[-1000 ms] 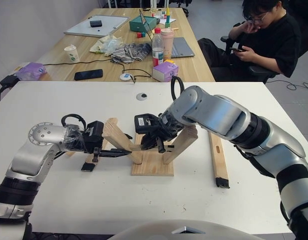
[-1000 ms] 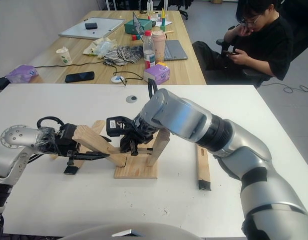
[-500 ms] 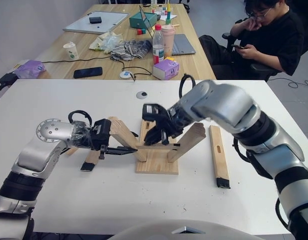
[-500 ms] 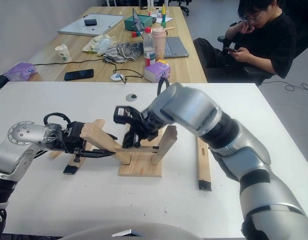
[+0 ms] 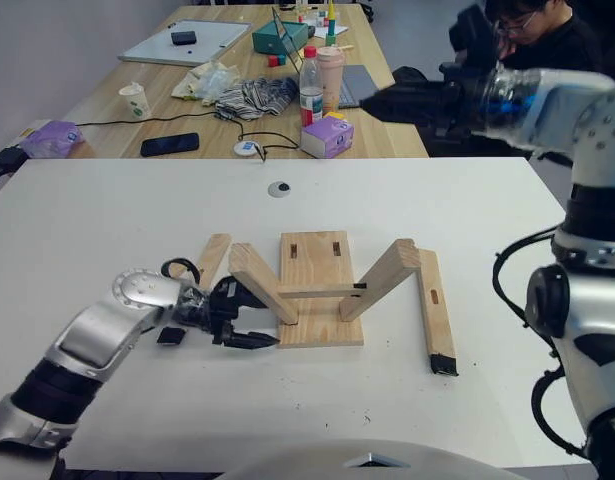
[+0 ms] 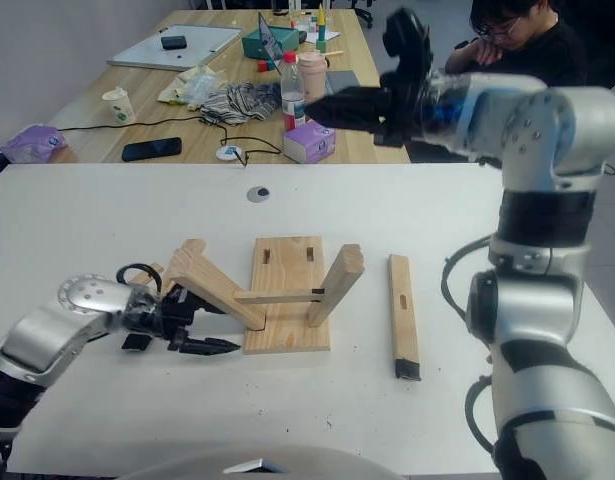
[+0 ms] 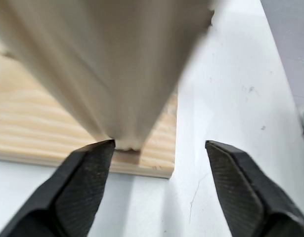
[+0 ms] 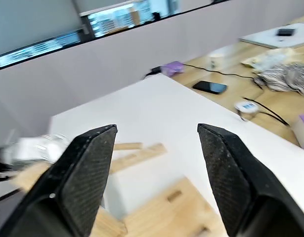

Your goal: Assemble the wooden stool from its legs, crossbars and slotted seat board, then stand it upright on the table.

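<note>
The slotted seat board lies flat mid-table. Two legs lean outward on it, the left leg and the right leg, joined by a thin crossbar. A loose leg lies to the board's right and another wooden piece to its left. My left gripper sits low on the table, open, by the left leg's lower end and the board's front left corner. My right gripper is held high over the far edge, open, with its fingers holding nothing.
The black end of the left wooden piece shows beside my left wrist. A round grommet sits in the white table top. Behind stands a wooden table with a bottle, a tissue box and a phone.
My right gripper let go of the crossbar and swung up and away to the back right. My left gripper released the left leg and dropped to the table. The head camera shifted.
</note>
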